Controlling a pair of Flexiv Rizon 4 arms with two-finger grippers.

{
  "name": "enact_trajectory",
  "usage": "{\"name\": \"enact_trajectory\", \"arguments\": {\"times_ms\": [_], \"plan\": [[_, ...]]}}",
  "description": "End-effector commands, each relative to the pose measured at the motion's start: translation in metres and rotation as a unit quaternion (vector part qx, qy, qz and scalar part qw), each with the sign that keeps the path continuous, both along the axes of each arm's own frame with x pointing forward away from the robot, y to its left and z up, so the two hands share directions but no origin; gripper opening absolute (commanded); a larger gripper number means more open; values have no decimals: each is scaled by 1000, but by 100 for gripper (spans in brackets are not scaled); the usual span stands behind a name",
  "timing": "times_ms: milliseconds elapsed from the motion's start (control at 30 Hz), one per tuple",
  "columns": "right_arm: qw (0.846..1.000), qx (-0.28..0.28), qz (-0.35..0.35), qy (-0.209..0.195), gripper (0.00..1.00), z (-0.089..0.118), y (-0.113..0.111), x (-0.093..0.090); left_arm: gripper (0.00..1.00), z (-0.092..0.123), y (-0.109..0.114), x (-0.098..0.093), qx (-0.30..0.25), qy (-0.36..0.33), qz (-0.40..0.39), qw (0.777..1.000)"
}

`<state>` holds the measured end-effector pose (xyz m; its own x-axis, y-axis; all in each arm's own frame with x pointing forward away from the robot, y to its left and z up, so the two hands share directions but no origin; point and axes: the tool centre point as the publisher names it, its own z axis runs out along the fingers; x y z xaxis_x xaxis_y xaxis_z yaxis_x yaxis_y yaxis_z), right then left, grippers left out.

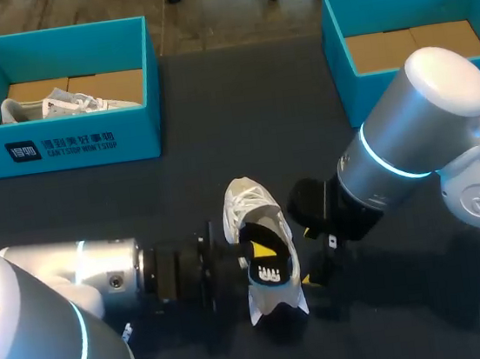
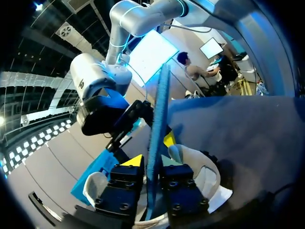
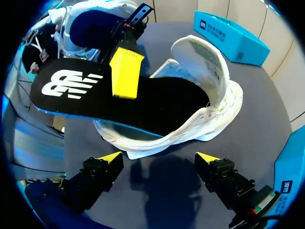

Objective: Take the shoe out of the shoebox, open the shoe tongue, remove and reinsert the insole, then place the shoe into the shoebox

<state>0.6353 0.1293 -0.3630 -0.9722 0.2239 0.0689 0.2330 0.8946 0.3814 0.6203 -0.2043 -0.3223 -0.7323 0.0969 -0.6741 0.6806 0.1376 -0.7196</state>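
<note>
A white shoe [image 1: 248, 201] lies on the dark table between my two arms. Its black insole [image 1: 268, 268] sticks partly out of the opening, with the rest still inside the shoe [image 3: 209, 71]. My left gripper [image 1: 246, 254] is shut on the insole. In the left wrist view the insole [image 2: 155, 119] stands edge-on between the yellow tips of the left gripper [image 2: 151, 152]. One of its fingertips [image 3: 126, 71] presses on the insole's top face [image 3: 157, 102]. My right gripper [image 3: 158, 157] stands open just short of the shoe, holding nothing, and shows at the shoe's right [image 1: 315, 274].
A teal shoebox [image 1: 60, 144] at the back left holds another white shoe [image 1: 64, 103]. A second teal shoebox [image 1: 344, 88] stands at the back right, showing its cardboard floor. The dark tabletop [image 1: 241, 118] lies bare between the boxes and the shoe.
</note>
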Motion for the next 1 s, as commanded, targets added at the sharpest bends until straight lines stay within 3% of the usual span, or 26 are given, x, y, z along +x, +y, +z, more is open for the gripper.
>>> {"name": "enact_trajectory", "arguments": {"times_ms": [33,400,600,633,667,733,767,833,867,933,1000], "plan": [[1000,-1,-1,-2,100,-1,1,-1,0,-6,-4,4,2,-10,2,1000],[1000,-1,-1,-2,100,-1,1,-1,0,-29,-6,22,29,-26,2,999],[1000,-1,-1,-2,100,-1,1,-1,0,-22,-3,19,16,-7,0,1000],[1000,-1,-1,-2,100,-1,1,-1,17,-19,-3,16,14,-6,-1,1000],[1000,-1,-1,-2,100,-1,1,-1,42,-16,-3,14,11,-5,-3,1000],[1000,-1,-1,-2,100,-1,1,-1,61,-10,-1,8,3,-4,-10,1000],[1000,-1,-1,-2,100,-1,1,-1,65,-9,0,7,3,-4,-10,1000],[1000,-1,-1,-2,100,-1,1,-1,62,-7,3,4,5,-6,-10,1000],[1000,-1,-1,-2,100,-1,1,-1,53,-6,4,3,5,-6,-9,1000],[1000,-1,-1,-2,100,-1,1,-1,44,-3,6,-1,2,-7,-13,1000],[1000,-1,-1,-2,100,-1,1,-1,42,-2,6,-2,2,-10,-17,1000]]}}
